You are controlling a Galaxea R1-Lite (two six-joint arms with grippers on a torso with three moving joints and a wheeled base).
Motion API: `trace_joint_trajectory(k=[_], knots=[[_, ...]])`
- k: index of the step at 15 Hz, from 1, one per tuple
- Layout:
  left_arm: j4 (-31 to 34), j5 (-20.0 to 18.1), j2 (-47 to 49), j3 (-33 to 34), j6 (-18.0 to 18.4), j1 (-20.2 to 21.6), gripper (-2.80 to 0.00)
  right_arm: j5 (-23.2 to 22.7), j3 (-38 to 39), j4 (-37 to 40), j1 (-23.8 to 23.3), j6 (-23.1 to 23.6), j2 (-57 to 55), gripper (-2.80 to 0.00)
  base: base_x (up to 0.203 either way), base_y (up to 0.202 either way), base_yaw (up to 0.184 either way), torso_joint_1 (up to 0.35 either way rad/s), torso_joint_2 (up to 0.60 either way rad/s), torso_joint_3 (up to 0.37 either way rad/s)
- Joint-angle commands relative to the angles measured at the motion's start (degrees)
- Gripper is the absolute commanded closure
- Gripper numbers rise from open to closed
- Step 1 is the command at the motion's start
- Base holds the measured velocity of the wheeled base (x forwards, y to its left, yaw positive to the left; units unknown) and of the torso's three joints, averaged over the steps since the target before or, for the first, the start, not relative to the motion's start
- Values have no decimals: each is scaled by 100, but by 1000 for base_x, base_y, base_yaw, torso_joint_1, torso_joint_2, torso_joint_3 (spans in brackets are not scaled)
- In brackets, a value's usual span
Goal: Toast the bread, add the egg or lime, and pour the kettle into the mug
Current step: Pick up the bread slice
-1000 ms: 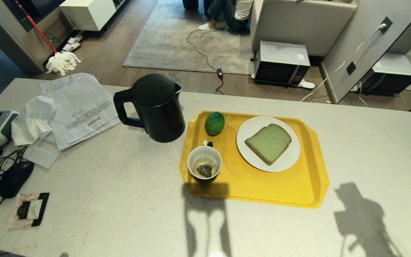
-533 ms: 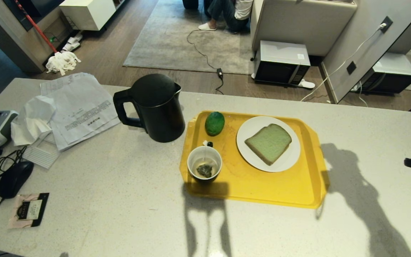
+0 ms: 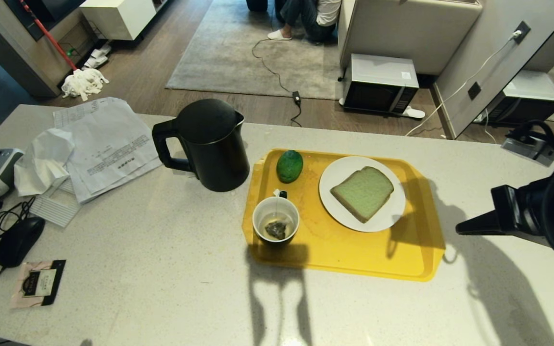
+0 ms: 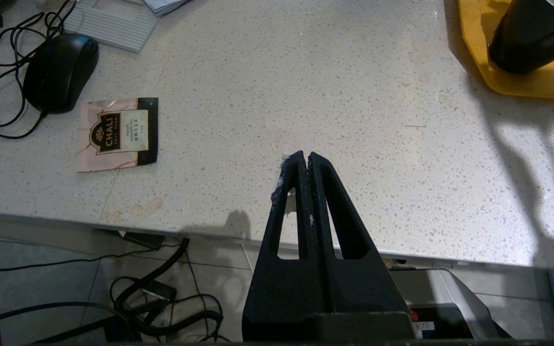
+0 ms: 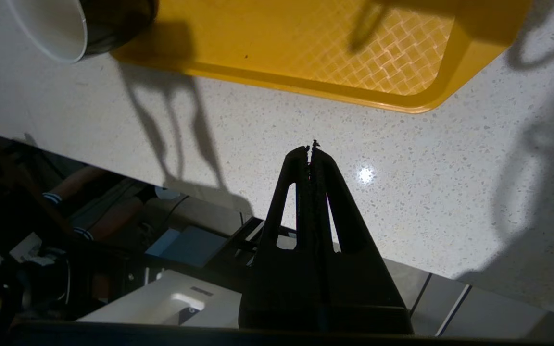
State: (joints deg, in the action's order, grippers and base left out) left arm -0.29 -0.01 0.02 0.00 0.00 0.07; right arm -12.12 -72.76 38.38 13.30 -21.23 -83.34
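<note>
While closed, right pincer hovers well right of bread.

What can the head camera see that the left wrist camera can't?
Only the head view shows the kettle, lime, bread on its plate, and the right gripper. Only the left wrist view shows the left gripper, shut, above the counter's edge. Both show the mug, yellow tray, mouse and tea packet.
</note>
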Motion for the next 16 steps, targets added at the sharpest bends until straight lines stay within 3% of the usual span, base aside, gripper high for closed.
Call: trace_joint_trajectory(k=[1, 7, 8, 13, 16], knots=[[2, 1, -11, 0, 0, 1, 0, 441, -310, 30, 32, -116, -653, 0, 0, 0, 0, 0, 0, 0], [3, 1, -11, 0, 0, 1, 0, 595, -472, 20, 47, -348, -1230, 0, 0, 0, 0, 0, 0, 0], [-6, 1, -11, 0, 0, 1, 0, 592, -573, 20, 49, -429, -1349, -280, 0, 0, 0, 0, 0, 0], [3, 1, -11, 0, 0, 1, 0, 424, -814, -29, 113, -798, -1862, -280, 0, 0, 0, 0, 0, 0], [-1, 1, -11, 0, 0, 1, 0, 393, -1141, -431, 217, -1499, -2298, -280, 0, 0, 0, 0, 0, 0]])
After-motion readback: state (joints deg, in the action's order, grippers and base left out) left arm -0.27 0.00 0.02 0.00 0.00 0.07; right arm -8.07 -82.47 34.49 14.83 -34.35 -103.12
